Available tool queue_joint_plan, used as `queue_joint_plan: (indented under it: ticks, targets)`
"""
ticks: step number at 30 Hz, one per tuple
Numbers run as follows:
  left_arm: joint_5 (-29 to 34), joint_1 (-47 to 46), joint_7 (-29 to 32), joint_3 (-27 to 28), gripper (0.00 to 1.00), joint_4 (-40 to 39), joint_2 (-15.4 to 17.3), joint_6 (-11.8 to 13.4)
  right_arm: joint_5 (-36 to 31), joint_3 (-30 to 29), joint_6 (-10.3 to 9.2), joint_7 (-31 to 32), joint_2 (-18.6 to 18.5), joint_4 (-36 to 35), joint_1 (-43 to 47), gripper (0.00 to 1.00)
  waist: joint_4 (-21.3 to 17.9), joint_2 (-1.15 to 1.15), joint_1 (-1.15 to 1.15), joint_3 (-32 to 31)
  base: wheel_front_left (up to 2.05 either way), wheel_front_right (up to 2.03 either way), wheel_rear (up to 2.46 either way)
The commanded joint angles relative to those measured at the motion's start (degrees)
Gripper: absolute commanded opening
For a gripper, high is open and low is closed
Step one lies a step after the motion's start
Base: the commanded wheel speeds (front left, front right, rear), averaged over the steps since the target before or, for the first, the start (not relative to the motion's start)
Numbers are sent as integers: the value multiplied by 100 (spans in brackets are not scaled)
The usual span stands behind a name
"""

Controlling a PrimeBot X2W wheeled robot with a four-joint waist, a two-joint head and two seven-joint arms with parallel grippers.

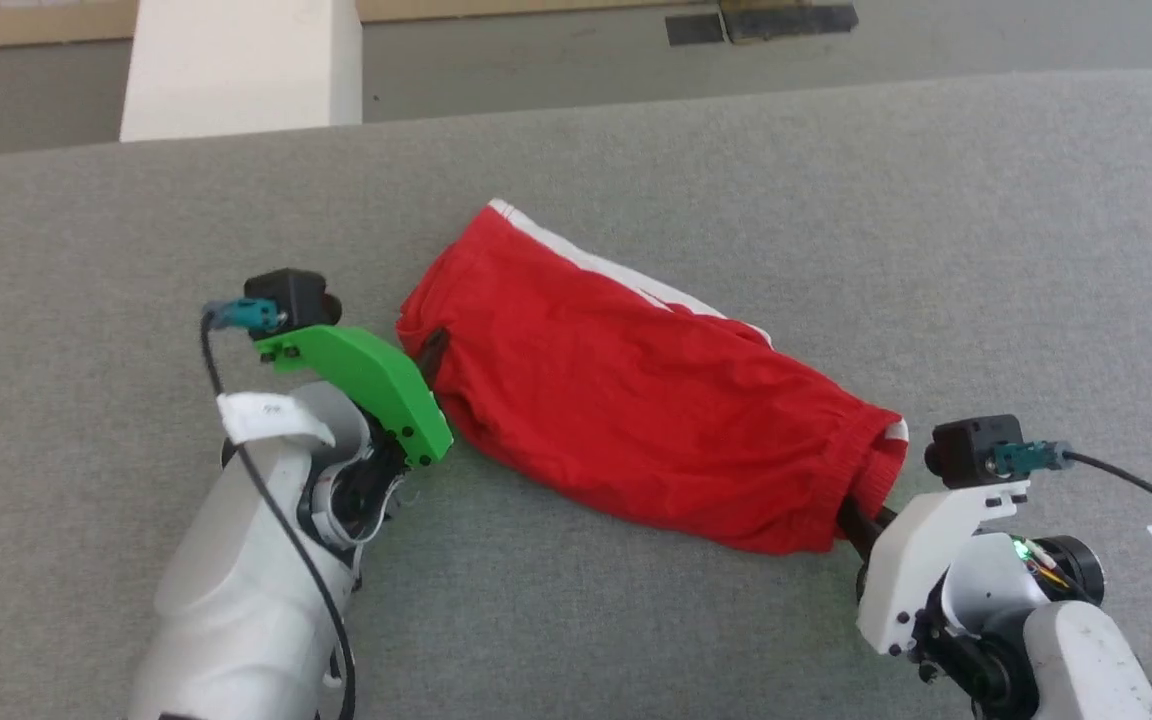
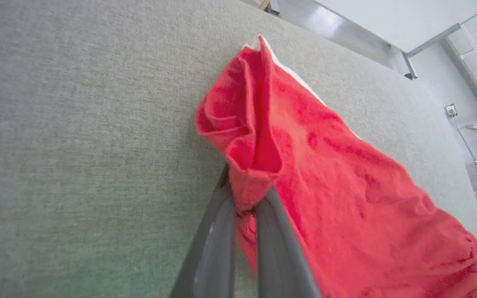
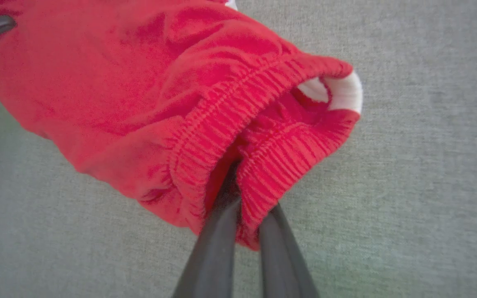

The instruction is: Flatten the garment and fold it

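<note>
Garment (image 1: 626, 390): red shorts bunched into long rumpled roll, lying diagonally mid surface (image 1: 836, 200), white stripe (image 1: 596, 262) along far edge. My left hand (image 2: 246, 207) clamped on fold of fabric at its left end. My right hand (image 3: 244, 211) clamped on ribbed waistband (image 3: 205, 136) at opposite end.

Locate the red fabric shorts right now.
Head view: the red fabric shorts lie centrally on the grey cloth surface, gripped by the left claw and right claw.
</note>
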Motion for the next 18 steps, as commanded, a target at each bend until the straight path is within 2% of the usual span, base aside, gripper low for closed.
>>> queue_joint_plan:
  ticks: [1,7,13,18]
  targets:
    - [-108,202,-71,68,0,-147,-11,-17,87,-53,-9,98,-49,-75,-11,0,131,0,0,-200,0,0,0]
    - [-367,1262,-246,319,0,-1118,46,221,400,-78,-9,754,-558,-322,125,0,267,0,0,-486,0,0,0]
    - [-502,2509,-166,281,0,-2053,5,594,736,-123,-9,1400,-1081,-520,430,0,473,0,0,-652,0,0,0]
    - [-500,3223,-70,134,0,-2424,-58,885,735,-23,-9,1679,-1447,-498,637,0,602,0,0,-730,0,0,0]
